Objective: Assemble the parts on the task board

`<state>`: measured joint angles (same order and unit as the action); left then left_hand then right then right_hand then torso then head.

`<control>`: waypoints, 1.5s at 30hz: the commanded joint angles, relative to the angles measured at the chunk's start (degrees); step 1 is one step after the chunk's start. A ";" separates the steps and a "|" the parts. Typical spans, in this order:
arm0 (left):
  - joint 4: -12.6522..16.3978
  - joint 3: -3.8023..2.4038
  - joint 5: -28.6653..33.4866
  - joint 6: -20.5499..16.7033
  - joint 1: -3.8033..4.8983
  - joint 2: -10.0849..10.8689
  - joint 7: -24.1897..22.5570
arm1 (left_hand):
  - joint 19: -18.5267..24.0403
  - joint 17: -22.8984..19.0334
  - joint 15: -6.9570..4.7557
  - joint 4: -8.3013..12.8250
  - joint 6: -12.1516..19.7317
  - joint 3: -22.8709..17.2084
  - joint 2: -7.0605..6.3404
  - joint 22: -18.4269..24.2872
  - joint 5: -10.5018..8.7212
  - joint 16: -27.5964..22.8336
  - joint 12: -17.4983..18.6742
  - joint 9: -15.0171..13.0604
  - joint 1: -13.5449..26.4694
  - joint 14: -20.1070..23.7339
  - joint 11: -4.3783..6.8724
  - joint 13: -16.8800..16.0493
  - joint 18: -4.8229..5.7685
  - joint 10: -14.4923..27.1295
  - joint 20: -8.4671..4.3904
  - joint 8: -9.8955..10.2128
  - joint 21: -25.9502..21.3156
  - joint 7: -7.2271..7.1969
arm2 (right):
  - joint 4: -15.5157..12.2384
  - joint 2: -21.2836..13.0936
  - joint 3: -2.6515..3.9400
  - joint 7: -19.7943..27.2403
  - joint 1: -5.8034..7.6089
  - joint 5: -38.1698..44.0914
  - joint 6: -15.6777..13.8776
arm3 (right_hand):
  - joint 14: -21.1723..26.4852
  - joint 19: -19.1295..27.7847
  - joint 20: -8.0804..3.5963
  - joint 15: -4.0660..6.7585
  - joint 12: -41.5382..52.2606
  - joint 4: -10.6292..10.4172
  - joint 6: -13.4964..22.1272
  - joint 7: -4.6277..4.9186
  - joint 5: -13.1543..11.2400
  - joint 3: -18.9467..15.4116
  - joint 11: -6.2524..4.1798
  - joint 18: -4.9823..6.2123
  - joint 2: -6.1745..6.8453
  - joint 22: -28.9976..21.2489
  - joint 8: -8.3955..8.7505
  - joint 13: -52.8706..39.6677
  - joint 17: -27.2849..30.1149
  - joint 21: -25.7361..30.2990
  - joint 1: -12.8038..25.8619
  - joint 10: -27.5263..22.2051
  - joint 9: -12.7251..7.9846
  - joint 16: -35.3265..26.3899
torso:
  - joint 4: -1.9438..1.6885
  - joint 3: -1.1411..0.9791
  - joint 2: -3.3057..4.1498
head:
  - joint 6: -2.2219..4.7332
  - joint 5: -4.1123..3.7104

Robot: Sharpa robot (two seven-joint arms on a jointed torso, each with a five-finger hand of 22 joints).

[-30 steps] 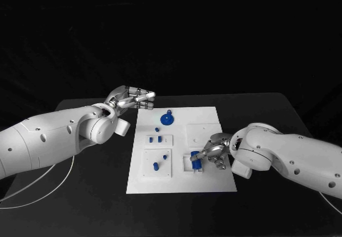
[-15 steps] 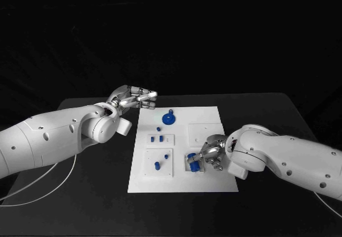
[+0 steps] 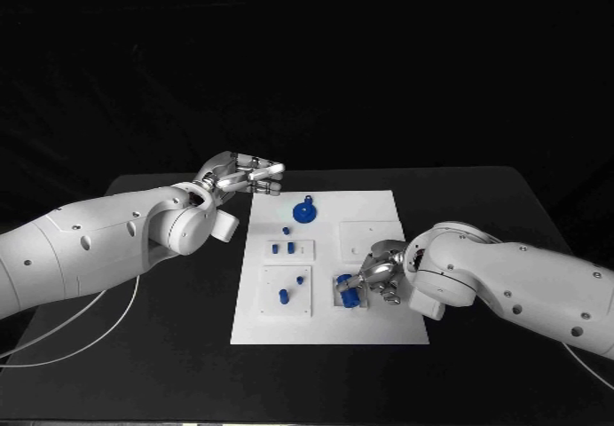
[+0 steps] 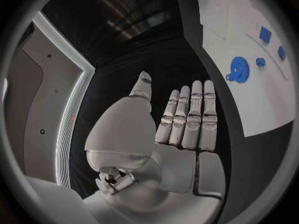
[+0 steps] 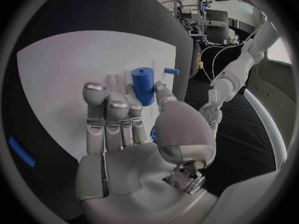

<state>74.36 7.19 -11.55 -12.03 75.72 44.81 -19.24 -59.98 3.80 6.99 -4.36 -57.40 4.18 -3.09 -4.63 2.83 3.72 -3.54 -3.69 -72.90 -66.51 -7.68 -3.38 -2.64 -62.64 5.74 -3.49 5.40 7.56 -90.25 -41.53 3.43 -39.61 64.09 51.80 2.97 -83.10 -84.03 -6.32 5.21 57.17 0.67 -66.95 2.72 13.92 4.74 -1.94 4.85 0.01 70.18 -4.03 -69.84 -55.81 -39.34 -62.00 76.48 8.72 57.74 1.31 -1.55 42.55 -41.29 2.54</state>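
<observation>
The white task board lies in the middle of the black table. My right hand is at the board's near right part and pinches a blue cylinder between thumb and fingers, over a square recess there. The right wrist view has this cylinder upright against the fingertips. My left hand hovers just beyond the board's far left corner; its fingers are straight and hold nothing. A blue gear lies on the far part of the board.
Small blue pieces stand in the upper left block and the lower left block. A small blue peg lies near the gear. A white cable runs over the table's left side.
My right hand has shifted a little to the left with the blue cylinder, closer over the recess. The left hand has hardly moved.
</observation>
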 commanded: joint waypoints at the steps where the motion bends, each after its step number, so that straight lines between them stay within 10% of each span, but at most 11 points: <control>1: 0.11 -0.04 0.28 0.83 0.04 -0.05 -0.18 | 0.16 0.01 0.07 -0.40 0.23 -0.08 0.14 0.07 -0.14 -0.08 0.15 -0.03 0.05 0.37 -0.01 -0.04 0.01 0.39 0.23 -0.12 -0.37 0.33 | 0.56 0.32 -0.38 -2.21 -0.39 1.88 1.09 | 0.13 -2.84 -0.53 0.39 -0.25 -0.50 -0.02 0.39 -0.40 -0.11 -0.09 -0.32 -0.35 -0.10 0.40 0.11 0.11 0.34 0.52 -0.22 -0.06 -0.32 | 0.07 -0.03 0.05 | -0.03 0.19; 8: 0.13 -0.04 0.28 0.83 0.04 -0.03 -0.13 | 0.19 0.00 0.08 -0.43 0.22 -0.08 0.11 0.08 -0.14 -0.09 0.14 -0.03 0.06 0.42 -0.02 -0.04 0.01 0.37 0.24 -0.13 -0.39 0.35 | 1.22 0.54 -0.44 -2.22 -0.39 3.17 1.03 | 0.11 -2.85 -0.43 0.30 -0.50 -3.63 0.22 0.49 -6.96 -0.30 0.05 -0.25 0.77 -0.26 0.37 0.40 0.19 0.68 2.13 -0.39 0.31 -0.66 | 0.18 -0.01 -0.03 | -0.06 0.23; 14: 0.12 -0.03 0.28 0.88 0.04 -0.07 -0.12 | 0.26 0.00 0.12 -0.49 0.24 -0.11 0.05 0.09 -0.14 -0.09 0.14 -0.03 0.05 0.51 -0.04 -0.04 0.02 0.37 0.27 -0.12 -0.44 0.37 | 1.34 0.75 -0.49 -2.05 -0.39 3.45 1.10 | 0.11 -2.86 -0.57 0.40 -0.60 -9.55 0.43 0.48 -11.16 1.98 0.01 -0.30 6.41 -0.25 0.36 0.55 -0.11 0.64 3.20 -0.43 0.83 -0.70 | 0.17 -0.07 -0.02 | -0.05 0.22; 20: 0.12 -0.03 0.27 0.90 0.04 -0.06 -0.08 | 0.30 0.00 0.14 -0.52 0.27 -0.12 -0.04 0.10 -0.14 -0.09 0.14 -0.03 0.04 0.58 -0.05 -0.04 0.02 0.38 0.29 -0.12 -0.48 0.37 | 1.23 0.79 -0.55 -1.83 -0.39 3.30 0.94 | -0.01 -2.87 -0.71 0.34 -0.78 -6.94 0.78 0.61 -11.24 -13.49 -0.07 -0.49 0.81 -0.20 0.30 0.18 -0.77 0.70 2.77 -0.45 0.43 -1.03 | 0.16 -0.09 0.01 | -0.13 0.22; 24: 0.12 -0.03 0.27 0.90 0.04 -0.04 -0.04 | 0.30 0.00 0.14 -0.52 0.27 -0.12 -0.04 0.10 -0.14 -0.09 0.14 -0.03 0.04 0.58 -0.05 -0.04 0.02 0.38 0.29 -0.12 -0.48 0.37 | 1.02 0.71 -0.56 -1.76 -0.40 3.22 0.85 | -0.05 -2.87 -0.69 0.41 -0.90 -5.97 0.82 0.56 -11.16 -16.10 0.05 -0.46 -0.95 -0.18 0.33 0.06 -0.94 0.73 2.62 -0.42 0.38 -1.25 | 0.18 -0.11 0.00 | -0.16 0.26; 45: 0.15 -0.03 0.23 0.96 0.04 0.13 -0.08 | 0.28 0.01 0.14 -0.77 0.47 -0.23 -0.26 0.11 -0.14 -0.08 0.14 -0.02 0.05 0.57 -0.16 -0.04 -0.02 0.49 0.31 -0.11 -0.53 0.47 | -4.07 -3.61 -0.34 -0.70 -0.53 3.86 0.68 | -0.11 -2.89 -0.71 0.43 -0.89 -5.82 0.75 0.54 -11.16 -16.10 0.03 -0.38 -1.05 -0.20 0.34 -0.02 -1.08 0.77 2.80 -0.31 0.37 -1.33 | 0.25 -0.08 -0.05 | -0.24 0.61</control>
<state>74.42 7.19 -11.55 -11.82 75.72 45.03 -18.93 -59.89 3.80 7.08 -4.84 -57.20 4.01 -3.09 -4.60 2.83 3.72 -3.54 -3.69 -72.90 -66.42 -7.81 -3.38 -2.64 -62.34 5.83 -3.49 5.18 7.76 -94.06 -45.08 3.16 -39.26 63.74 54.61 2.87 -83.07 -84.04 -6.75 5.19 56.56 -5.14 -65.88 3.15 2.88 -11.20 -2.16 4.84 -0.60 69.96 -3.36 -69.79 -56.84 -38.71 -59.44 76.26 9.04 56.64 1.53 -1.66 42.54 -41.49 3.13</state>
